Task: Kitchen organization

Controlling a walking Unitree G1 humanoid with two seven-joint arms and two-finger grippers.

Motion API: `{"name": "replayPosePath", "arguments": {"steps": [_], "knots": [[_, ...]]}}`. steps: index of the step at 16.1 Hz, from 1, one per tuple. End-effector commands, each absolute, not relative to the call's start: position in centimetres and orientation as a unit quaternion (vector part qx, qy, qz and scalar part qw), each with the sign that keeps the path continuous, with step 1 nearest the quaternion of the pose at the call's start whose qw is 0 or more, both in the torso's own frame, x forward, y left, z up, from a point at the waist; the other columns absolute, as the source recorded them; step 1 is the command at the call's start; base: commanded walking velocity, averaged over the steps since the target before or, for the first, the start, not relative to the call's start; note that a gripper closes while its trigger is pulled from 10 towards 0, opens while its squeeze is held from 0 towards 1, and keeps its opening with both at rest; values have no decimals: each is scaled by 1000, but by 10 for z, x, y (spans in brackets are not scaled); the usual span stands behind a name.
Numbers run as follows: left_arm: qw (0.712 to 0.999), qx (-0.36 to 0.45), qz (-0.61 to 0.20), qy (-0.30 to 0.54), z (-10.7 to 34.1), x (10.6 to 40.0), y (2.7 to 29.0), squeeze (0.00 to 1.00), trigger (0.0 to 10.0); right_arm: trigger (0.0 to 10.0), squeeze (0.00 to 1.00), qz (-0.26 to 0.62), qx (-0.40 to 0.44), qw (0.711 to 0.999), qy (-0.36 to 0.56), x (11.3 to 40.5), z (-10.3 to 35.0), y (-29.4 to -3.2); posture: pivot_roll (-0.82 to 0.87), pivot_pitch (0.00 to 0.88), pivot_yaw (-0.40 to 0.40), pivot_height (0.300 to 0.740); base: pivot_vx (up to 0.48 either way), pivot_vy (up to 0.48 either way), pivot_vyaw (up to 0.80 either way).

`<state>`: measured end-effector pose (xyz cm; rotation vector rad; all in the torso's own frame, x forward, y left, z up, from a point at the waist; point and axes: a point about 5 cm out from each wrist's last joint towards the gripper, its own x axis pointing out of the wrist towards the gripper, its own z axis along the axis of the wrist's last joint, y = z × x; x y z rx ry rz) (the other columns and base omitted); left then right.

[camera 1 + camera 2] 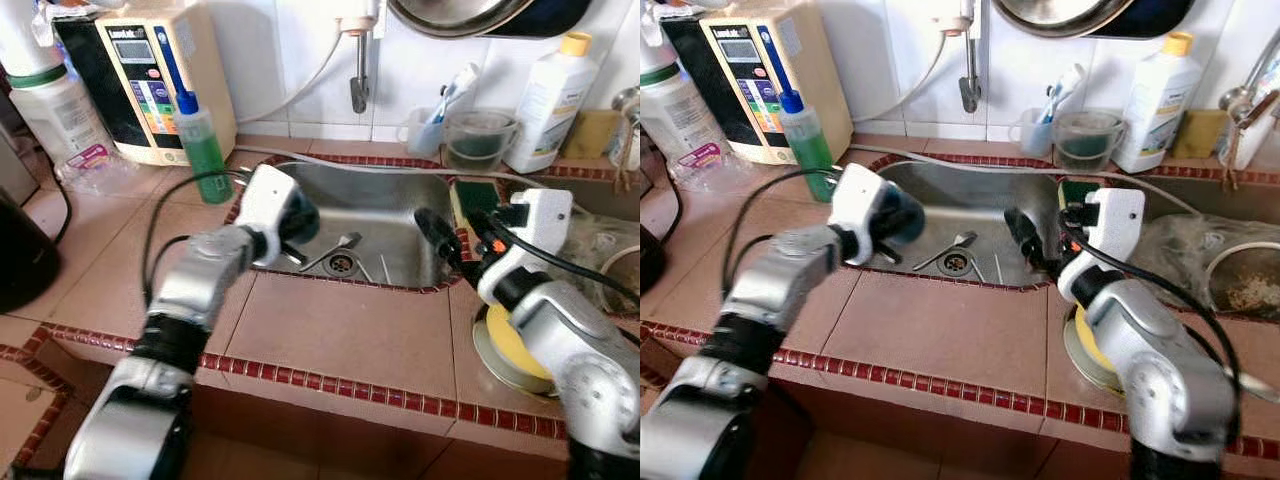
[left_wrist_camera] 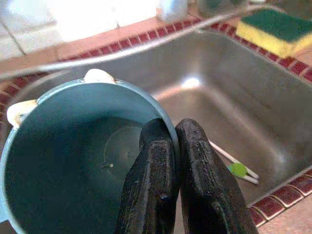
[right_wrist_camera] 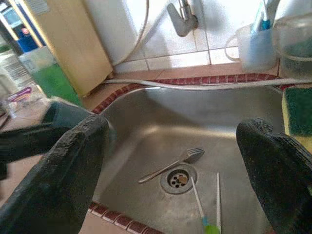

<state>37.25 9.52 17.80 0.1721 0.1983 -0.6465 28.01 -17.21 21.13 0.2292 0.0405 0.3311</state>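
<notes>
My left gripper (image 2: 174, 129) is shut on the rim of a teal cup (image 2: 73, 161), one finger inside and one outside. The cup (image 1: 301, 214) is held over the left edge of the steel sink (image 1: 390, 200). At the sink's right edge my right gripper (image 3: 173, 129) is open with nothing between its fingers. A fork (image 3: 170, 163) and a pair of chopsticks (image 3: 204, 204) lie on the sink floor beside the drain. A green-and-yellow sponge (image 2: 273, 27) rests on the sink's right rim.
A green soap bottle (image 1: 203, 150) and a beige water machine (image 1: 150, 80) stand at the back left. The tap (image 1: 358, 60) hangs over the sink. A white bottle (image 1: 548, 100) and a glass jug (image 1: 480, 140) stand behind. A yellow dish (image 1: 515, 345) lies under my right arm.
</notes>
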Motion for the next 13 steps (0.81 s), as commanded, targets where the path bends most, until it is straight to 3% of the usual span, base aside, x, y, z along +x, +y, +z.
{"name": "replayPosePath", "arguments": {"steps": [1, 4, 13], "knots": [[938, 100, -321, 88, 182, 376, 90, 0, 10000, 10000, 0, 180, 112, 977, 23, 274, 214, -169, -319, 86, 117, 740, 0, 0, 0], [917, 133, -354, 128, 159, 373, 71, 0, 10000, 10000, 0, 205, 109, 972, 42, 258, 211, -160, -353, 114, 132, 740, 0, 0, 0], [895, 155, -375, 186, 139, 374, 71, 0, 10000, 10000, 0, 209, 105, 971, 45, 247, 213, -151, -387, 127, 176, 740, 0, 0, 0]]}}
